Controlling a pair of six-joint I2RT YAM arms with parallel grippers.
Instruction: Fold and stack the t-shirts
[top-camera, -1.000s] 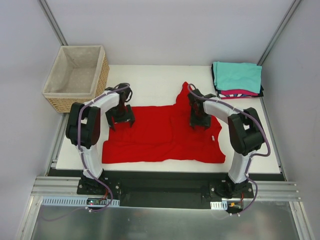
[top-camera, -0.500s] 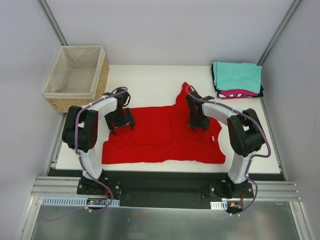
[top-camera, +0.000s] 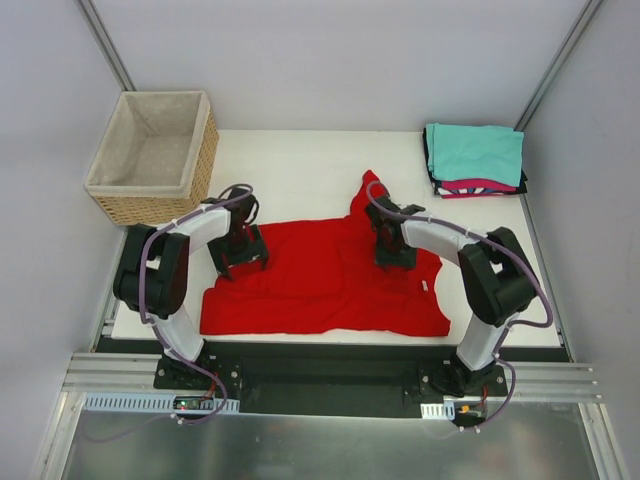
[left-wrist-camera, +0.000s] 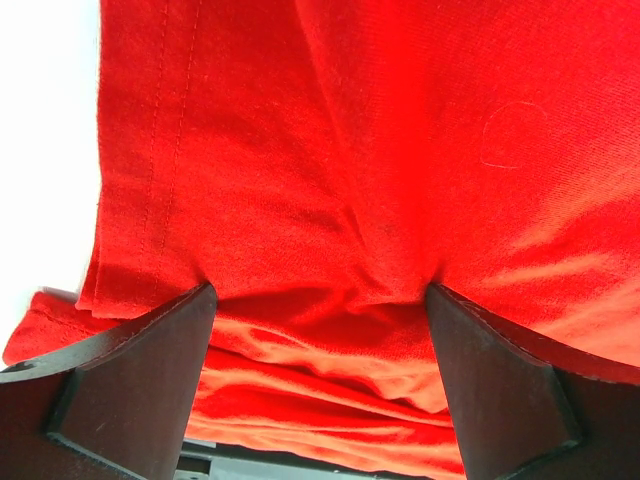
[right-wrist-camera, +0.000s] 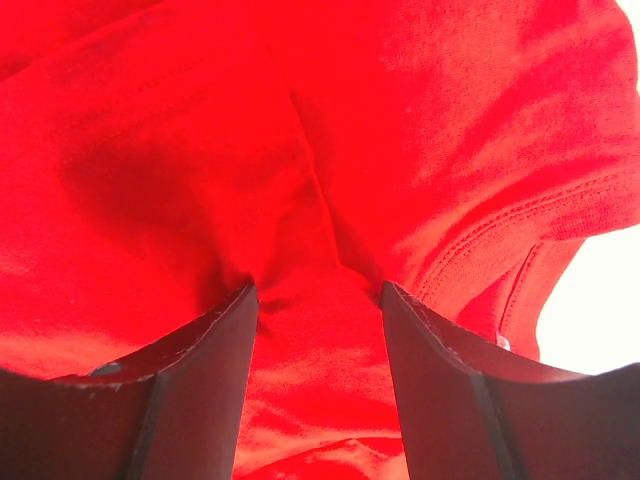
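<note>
Overhead view: bright, even, sharp, faint shadows. Wrist views: red shirt oversaturated; table blown white (right wrist, 3 o'clock).

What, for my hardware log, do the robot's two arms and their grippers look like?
The left arm and right arm have white tubular links, bulky black joint housings and black bases. A thin purple cable loops along each. The left gripper and right gripper are black, with broad, flat, dark matte fingers. No markings show.
</note>
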